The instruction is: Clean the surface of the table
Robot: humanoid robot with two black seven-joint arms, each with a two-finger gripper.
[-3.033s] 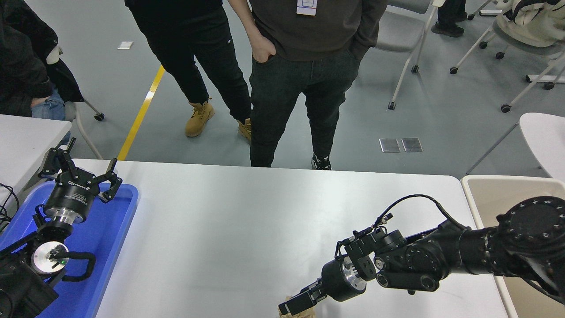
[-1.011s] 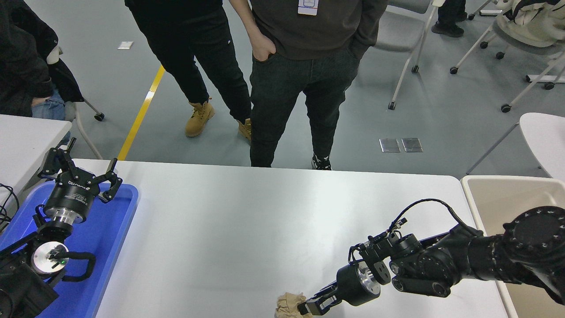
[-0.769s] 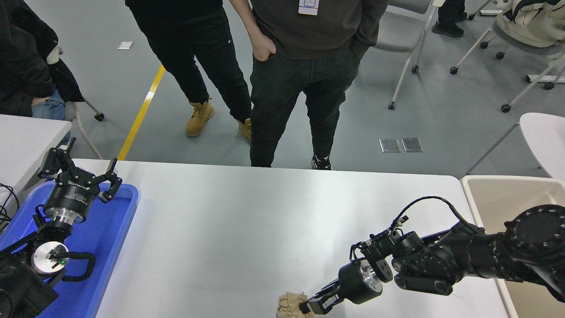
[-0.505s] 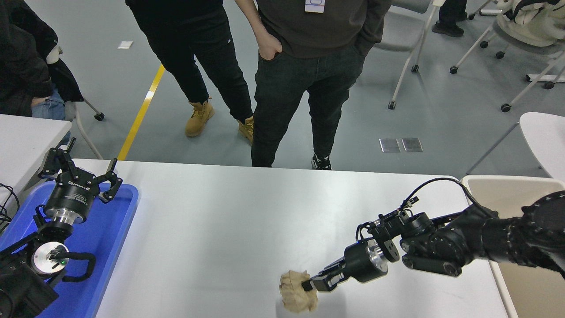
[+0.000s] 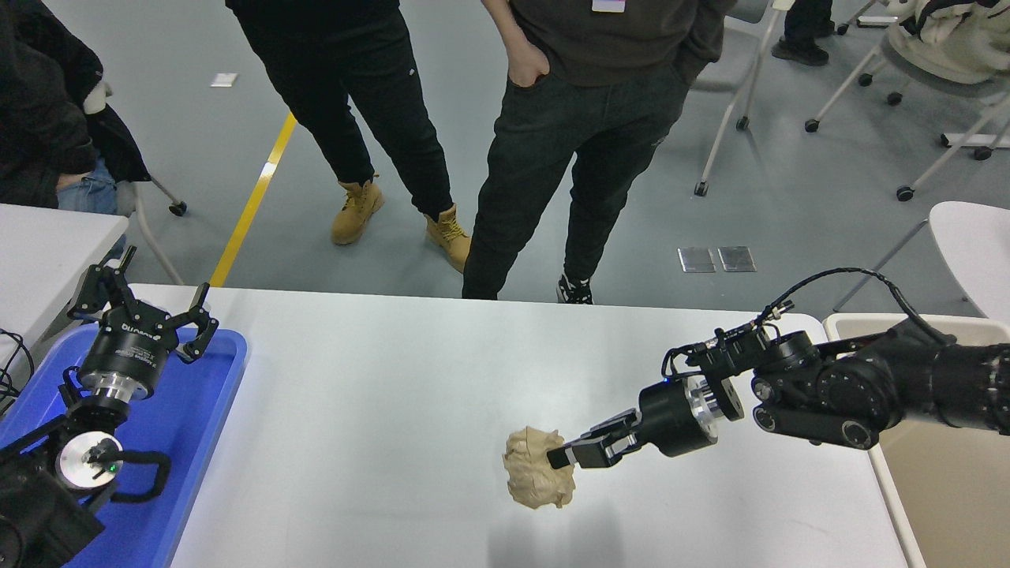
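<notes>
White table [image 5: 410, 379] is being cleared of one brown paper wad [image 5: 536, 478], pinched at its right side by the right gripper [image 5: 570, 457] fingers, with the beige bin [image 5: 939, 473] farther right.

The bench [image 5: 410, 394] is glossy white with a pale grey sheen. At its left edge sits a bright blue tray [image 5: 189, 442]. Near the bench's front edge, a crumpled wad of paper [image 5: 536, 478] is plain tan-brown. Both grippers are black with silver metal collars: the left gripper [image 5: 142, 312] at the left edge, the right gripper [image 5: 580, 455] at the wad. Beyond the far edge, a yellow floor stripe [image 5: 252, 201] crosses grey floor [image 5: 789, 213], and 2 boots [image 5: 357, 211] are tan.
</notes>
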